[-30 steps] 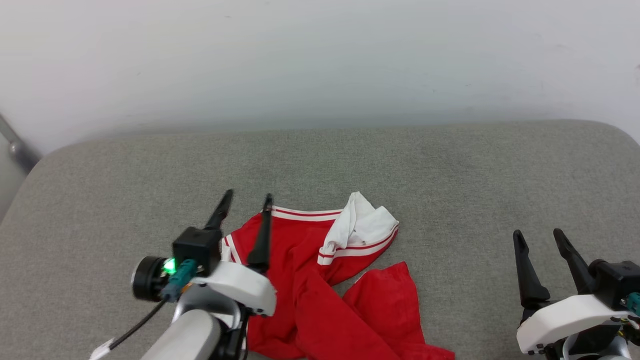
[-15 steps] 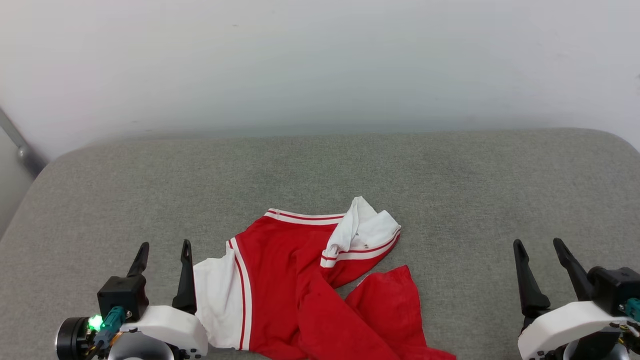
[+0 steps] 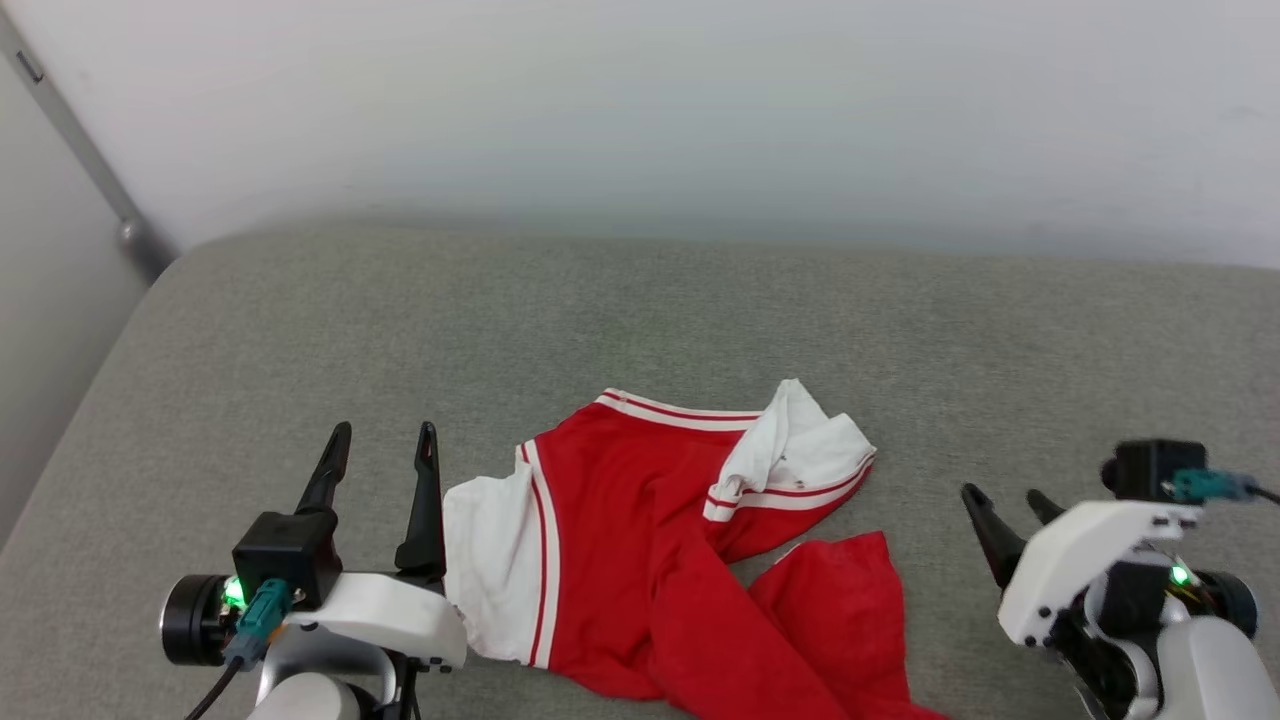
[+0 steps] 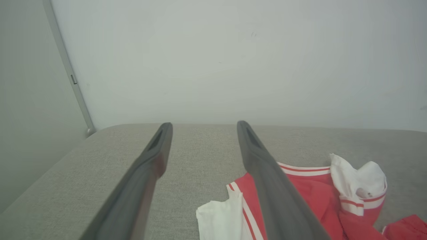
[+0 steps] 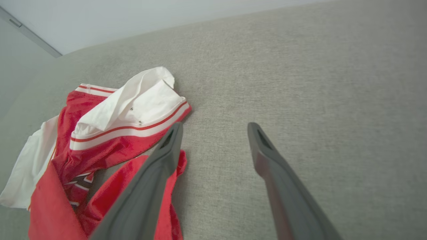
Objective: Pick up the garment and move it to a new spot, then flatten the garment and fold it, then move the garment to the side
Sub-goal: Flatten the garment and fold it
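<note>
Head view, T-shirt (image 3: 640,560): bright red, short-sleeved, white-sleeved cotton garment, seen crumpled on a grey woven cushion (image 3: 700,320), low in the middle; one white sleeve is spread to the left, the other is bunched at the upper right.
Head view, left gripper (image 3: 385,430): dark fingers are held wide apart with nothing between them, just beside the spread sleeve.
Head view, right gripper (image 3: 1000,493): fingers are parted wide and empty, near the red hem but apart from it.
Left wrist view: parted fingers are seen above the cushion; the T-shirt lies to the right, partly hidden by one finger.
Right wrist view: parted fingers are seen over bare cushion; red cloth is overlapped by one finger; dark white-edged lettering is glimpsed in a fold.
</note>
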Controlling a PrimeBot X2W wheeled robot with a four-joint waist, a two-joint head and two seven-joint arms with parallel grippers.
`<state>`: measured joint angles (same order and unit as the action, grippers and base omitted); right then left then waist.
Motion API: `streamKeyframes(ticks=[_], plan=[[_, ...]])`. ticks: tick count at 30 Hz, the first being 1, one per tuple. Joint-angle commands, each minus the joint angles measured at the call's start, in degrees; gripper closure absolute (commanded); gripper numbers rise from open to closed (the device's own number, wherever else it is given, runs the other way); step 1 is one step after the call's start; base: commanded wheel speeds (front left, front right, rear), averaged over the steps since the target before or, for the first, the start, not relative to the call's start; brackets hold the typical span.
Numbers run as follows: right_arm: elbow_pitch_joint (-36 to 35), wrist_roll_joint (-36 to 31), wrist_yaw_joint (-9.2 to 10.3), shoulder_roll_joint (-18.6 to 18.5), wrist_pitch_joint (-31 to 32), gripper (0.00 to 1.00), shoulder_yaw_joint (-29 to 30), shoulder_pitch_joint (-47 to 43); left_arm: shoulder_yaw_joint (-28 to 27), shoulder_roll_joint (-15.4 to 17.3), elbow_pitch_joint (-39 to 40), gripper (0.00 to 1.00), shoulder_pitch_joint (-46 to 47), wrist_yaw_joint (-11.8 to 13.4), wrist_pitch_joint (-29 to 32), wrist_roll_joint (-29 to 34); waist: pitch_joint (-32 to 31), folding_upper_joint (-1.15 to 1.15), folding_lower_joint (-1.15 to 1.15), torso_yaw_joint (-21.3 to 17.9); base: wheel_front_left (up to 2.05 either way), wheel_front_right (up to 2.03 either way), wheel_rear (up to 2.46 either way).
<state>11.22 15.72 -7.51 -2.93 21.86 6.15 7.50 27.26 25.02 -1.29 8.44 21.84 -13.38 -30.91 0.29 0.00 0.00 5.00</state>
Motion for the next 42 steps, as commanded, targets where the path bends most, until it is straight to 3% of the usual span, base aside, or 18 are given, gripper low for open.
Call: streamKeyframes(ticks=[1,8,13,17,18,19,27,34,37,38,42], plan=[[1.8,0.9,0.04,0.1,2.4,0.00,-1.0,2.7,0.1,-0.3,0.0,0.00,1.1,-0.2,-0.4,0.5,1.5,0.00,0.00,2.1,0.00,0.00,0.00],[11.2,6.0,0.04,-0.1,16.3,0.00,-7.4,15.5,2.0,-3.2,-0.9,0.00,4.4,-1.6,-0.9,1.4,5.0,0.00,0.00,7.2,0.00,0.00,0.00],[15.5,7.3,0.04,-0.7,22.4,0.00,-11.0,22.6,2.7,-5.2,-2.5,0.00,6.5,-3.1,-1.4,1.6,7.5,0.00,0.00,10.0,0.00,0.00,0.00],[23.1,7.0,0.04,-1.4,28.4,0.00,-13.7,27.3,2.0,-7.2,-5.0,0.00,8.3,-4.8,-1.8,2.3,9.5,0.00,0.00,11.2,0.00,0.00,0.00],[24.0,7.5,0.04,-1.3,28.7,0.58,-13.6,27.4,1.8,-7.3,-5.2,0.00,8.3,-5.0,-1.8,2.5,9.6,0.00,0.00,11.1,0.00,0.00,0.00],[24.4,7.7,0.04,-1.3,28.9,1.00,-13.8,27.7,1.7,-7.4,-5.4,0.00,8.2,-5.1,-1.9,2.6,9.6,0.00,0.00,11.0,0.00,0.00,0.00],[21.7,10.2,0.04,-3.5,25.2,1.00,-16.3,28.5,-0.2,-6.9,-6.0,0.00,6.5,-5.6,-1.9,3.6,8.5,0.00,0.00,8.4,0.00,0.00,0.00],[12.8,11.7,0.04,-10.5,22.7,1.00,-16.8,22.6,-1.2,-5.8,-5.7,0.00,4.9,-5.4,-1.9,3.5,6.4,0.00,0.00,4.5,0.00,0.00,0.00],[9.2,11.3,0.04,-13.3,22.4,1.00,-14.2,18.0,-1.5,-5.0,-5.2,0.00,4.0,-5.0,-1.5,3.3,5.8,0.00,0.00,2.5,0.00,0.00,0.00],[6.4,10.3,0.04,-14.7,22.3,1.00,-9.9,11.8,-1.8,-4.4,-4.7,0.00,3.2,-4.5,-0.9,3.0,5.4,0.00,0.00,0.7,0.00,0.00,0.00],[3.1,8.1,0.04,-14.2,22.6,1.00,-2.7,2.9,-2.0,-3.6,-4.2,0.00,2.3,-4.6,0.1,2.4,5.1,0.00,0.00,-0.5,0.00,0.00,0.00]])
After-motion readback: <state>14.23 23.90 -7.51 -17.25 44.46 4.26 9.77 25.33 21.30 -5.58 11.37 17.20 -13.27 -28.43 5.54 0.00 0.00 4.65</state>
